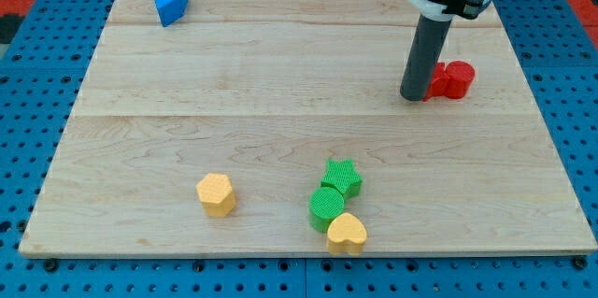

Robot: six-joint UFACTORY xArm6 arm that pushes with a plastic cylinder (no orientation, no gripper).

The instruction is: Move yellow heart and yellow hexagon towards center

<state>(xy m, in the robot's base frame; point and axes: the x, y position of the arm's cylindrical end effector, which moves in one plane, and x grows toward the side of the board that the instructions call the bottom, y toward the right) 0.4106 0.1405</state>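
While yellow heart seemingly points down-left, yellow hexagon sits left.

Green cylinder and green star crowd yellow heart

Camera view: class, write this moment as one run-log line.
my tip beside red block | yellow heart, yellow hexagon near bottom, untouched

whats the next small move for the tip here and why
Probably carry my tip from beside the red block down to the view's bottom, just below the yellow heart. The heart touches the green cylinder near the bottom edge; the yellow hexagon sits alone left of them. Both are far from my tip.
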